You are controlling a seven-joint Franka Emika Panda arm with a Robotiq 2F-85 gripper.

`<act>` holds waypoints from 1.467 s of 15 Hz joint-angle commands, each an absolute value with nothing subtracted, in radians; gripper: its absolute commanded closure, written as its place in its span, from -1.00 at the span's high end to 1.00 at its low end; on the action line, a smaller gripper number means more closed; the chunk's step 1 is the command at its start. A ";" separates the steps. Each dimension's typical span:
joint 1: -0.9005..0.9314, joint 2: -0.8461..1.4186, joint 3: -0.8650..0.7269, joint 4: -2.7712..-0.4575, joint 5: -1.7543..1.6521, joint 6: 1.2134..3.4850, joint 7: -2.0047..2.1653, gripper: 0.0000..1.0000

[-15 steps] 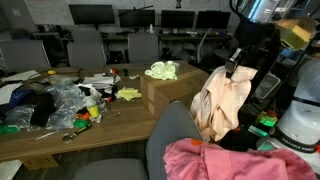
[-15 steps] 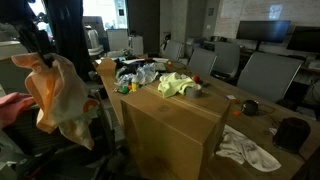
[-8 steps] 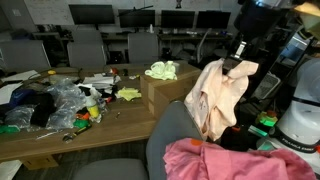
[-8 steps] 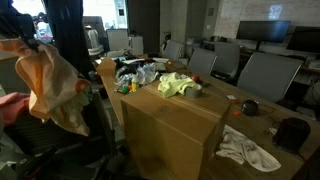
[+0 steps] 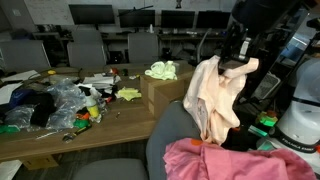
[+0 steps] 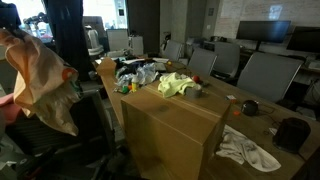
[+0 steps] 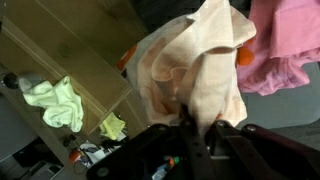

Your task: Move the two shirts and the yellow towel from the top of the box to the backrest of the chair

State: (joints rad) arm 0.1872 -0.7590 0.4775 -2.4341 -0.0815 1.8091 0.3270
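Gripper [image 7: 200, 128] clenched on top edge of peach shirt [image 5: 222, 95]; the shirt hangs free in air, just beside chair [image 5: 168, 130] backrest. Pink shirt [image 5: 205, 160] bunched at the chair, approx 6 o'clock of peach one. Yellow towel [image 5: 162, 70] lies on top of box [image 5: 165, 95], at 10 o'clock of hanging shirt in ext. view, and well apart from it.
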 commanded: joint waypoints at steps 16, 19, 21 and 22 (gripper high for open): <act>0.240 -0.259 0.504 -2.099 -0.279 1.711 0.279 -0.94; 0.251 -0.212 0.485 -2.070 -0.264 1.708 0.268 -0.94; 0.259 -0.187 0.469 -2.065 -0.252 1.710 0.259 -0.94; 0.262 -0.177 0.458 -2.068 -0.243 1.717 0.252 -0.94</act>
State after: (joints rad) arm 0.2315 -0.2255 0.4967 -2.1153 -0.2559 1.7428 0.2797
